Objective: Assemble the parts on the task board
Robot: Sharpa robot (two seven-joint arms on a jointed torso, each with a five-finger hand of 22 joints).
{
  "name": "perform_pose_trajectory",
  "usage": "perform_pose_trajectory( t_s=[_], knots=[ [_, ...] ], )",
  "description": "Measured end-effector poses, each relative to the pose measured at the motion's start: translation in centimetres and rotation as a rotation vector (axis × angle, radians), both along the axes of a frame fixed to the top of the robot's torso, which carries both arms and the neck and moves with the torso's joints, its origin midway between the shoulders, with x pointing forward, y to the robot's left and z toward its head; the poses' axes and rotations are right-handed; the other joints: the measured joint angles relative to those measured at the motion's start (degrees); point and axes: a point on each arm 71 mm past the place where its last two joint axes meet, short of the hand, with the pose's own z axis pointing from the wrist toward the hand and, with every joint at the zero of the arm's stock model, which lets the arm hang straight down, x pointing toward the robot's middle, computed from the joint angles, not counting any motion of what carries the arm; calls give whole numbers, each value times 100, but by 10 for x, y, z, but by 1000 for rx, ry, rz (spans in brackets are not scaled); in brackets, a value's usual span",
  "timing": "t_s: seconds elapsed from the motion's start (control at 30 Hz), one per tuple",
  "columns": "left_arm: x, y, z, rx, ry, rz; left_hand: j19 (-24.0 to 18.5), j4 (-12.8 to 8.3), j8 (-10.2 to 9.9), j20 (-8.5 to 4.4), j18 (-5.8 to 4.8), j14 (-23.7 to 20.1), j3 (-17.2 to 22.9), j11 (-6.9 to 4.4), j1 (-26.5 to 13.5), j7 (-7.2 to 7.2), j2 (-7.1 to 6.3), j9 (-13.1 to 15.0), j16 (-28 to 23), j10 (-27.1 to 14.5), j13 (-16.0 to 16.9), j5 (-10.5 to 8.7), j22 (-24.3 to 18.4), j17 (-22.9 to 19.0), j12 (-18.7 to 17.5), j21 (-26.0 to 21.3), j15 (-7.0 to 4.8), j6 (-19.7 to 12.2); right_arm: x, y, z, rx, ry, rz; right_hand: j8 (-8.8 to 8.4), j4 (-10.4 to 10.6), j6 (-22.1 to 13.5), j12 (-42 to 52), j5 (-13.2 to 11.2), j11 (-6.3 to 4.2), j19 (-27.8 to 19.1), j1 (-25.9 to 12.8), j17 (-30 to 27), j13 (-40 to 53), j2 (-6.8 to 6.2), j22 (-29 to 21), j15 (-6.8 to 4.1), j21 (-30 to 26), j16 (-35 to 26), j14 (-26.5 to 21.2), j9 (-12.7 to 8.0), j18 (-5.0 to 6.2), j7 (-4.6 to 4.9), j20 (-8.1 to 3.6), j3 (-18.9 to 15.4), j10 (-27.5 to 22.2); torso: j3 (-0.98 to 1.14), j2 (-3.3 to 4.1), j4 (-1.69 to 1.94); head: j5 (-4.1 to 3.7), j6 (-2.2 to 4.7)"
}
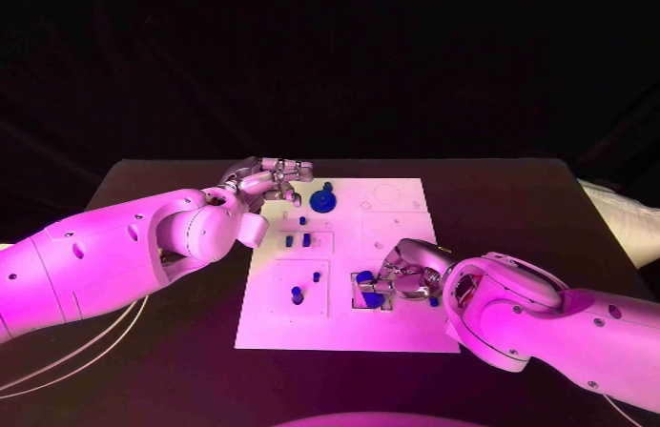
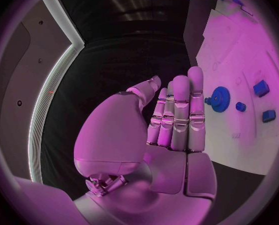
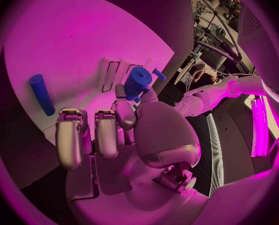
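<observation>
The white task board [image 1: 344, 327] lies mid-table. My left hand [image 1: 270, 176] hovers at its far left corner with fingers [image 2: 181, 110] stretched out and nothing in them, beside a blue gear [image 1: 323, 200] [image 2: 219, 99]. My right hand [image 1: 403, 273] hovers over the board's near right part and pinches a short blue cylinder [image 3: 138, 81] [image 1: 369, 292] between thumb and a finger. A long blue peg [image 3: 42, 94] lies flat on the board [image 3: 71, 35] beside that hand.
Small blue parts sit on the board's left half: a pair [image 1: 296, 240] near the middle, one [image 1: 317, 276] and another [image 1: 298, 295] nearer the front. Another blue piece [image 1: 433, 301] lies by my right hand. Black table [image 1: 523, 198] surrounds the board.
</observation>
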Motion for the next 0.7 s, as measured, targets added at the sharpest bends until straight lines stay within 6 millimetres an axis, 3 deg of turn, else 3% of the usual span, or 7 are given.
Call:
perform_pose_trajectory(
  t_s=[0.13, 0.2, 0.3, 0.5, 0.63, 0.7],
  knots=[
    [0, 0, 0, 0, 0, 0, 0, 0, 0, 0, 0, 0, 0, 0, 48, 0, 48, 0, 0, 0, 0, 0, -9, -12, 5, -26, 0, 0, 0, 3, 0, -11, -5, 6, 9, 7, 37, -39, -383, 6, 0, -217, 0, 21, 16, 0, 0, 0, -15, 0, 35, 0, -28, 0, -193, -6, 1, 1, -1, 2, 1],
    [0, 0, 0, 0, 0, 0, 0, 0, 0, 0, 0, 0, 0, 0, 60, 0, 60, 0, 0, 0, 0, 0, -9, -12, 34, -35, 0, 0, 0, 3, 0, -16, -8, 7, 11, 5, -15, -64, -644, 22, 0, -316, 0, 12, -26, 0, 0, -2, -36, 0, 41, 0, -19, 0, -304, -23, 3, 0, -2, 2, 1],
    [0, 0, 0, 0, 1, -1, 0, 0, 0, 0, 0, 0, 0, 0, 60, 0, 60, 0, 0, 0, 0, 0, -9, -17, 35, -34, 0, 0, 1, 3, -1, -25, -14, 7, 11, 7, -27, -114, -828, 34, 0, -367, 0, -8, -78, 0, 0, -23, -41, 0, 52, 0, -15, 0, -392, -36, 3, -1, -3, 4, -6],
    [0, 0, 0, 0, 1, -2, 0, 0, 0, 0, 0, 0, 0, -20, 60, 0, 60, 0, 0, -20, -1, 0, -15, -17, 36, -34, 0, 0, 2, 2, -1, -41, -24, 6, 11, 7, -92, -307, -980, 79, 0, -537, -1, -133, -190, -1, 1, -89, -111, 0, 68, 0, 8, 1, -587, -109, 7, -1, -5, 7, -10],
    [0, 0, 0, 0, 2, -2, 0, 0, 0, 0, 0, 0, 0, -21, 60, 0, 60, 0, 0, -20, -1, 0, -15, -17, 36, -34, 0, 0, 2, 2, -2, -49, -31, 6, 11, 5, -92, -328, -980, 70, 0, -553, -1, -171, -177, -1, 1, -89, -112, 0, 68, 0, 8, 1, -602, -118, 8, -2, -6, 7, -10],
    [0, 0, 0, 0, 2, -3, 6, 0, 0, 6, 0, 0, 0, -21, 60, 0, 60, 0, 0, -20, -1, 0, -15, -17, 36, -34, 0, 0, 1, 2, -2, -52, -34, 9, 11, -103, -92, -328, -980, 71, -1, -369, -1, -163, -156, -2, 1, -89, -133, 0, 82, 0, 8, 1, -560, -118, 8, -2, -5, 7, -10]
  ],
)
